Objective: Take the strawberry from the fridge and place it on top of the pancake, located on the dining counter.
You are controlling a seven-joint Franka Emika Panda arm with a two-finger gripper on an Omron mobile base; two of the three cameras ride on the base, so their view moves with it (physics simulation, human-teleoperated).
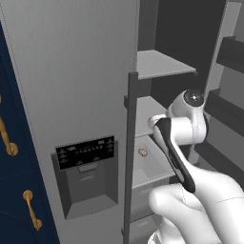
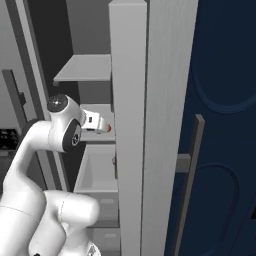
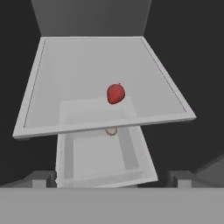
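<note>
Red strawberry — on fridge shelf

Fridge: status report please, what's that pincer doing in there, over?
Pincer open, empty, at the middle shelf. Strawberry lies on that shelf, untouched. Small pale item sits in the drawer below it.

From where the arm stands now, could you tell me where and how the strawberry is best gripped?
The strawberry is a small rounded lump lying alone on the white fridge shelf, above the drawer holding a small pale item. I would probably come in from the front, above that shelf, and pinch across its middle; its round shape favours no side.
</note>
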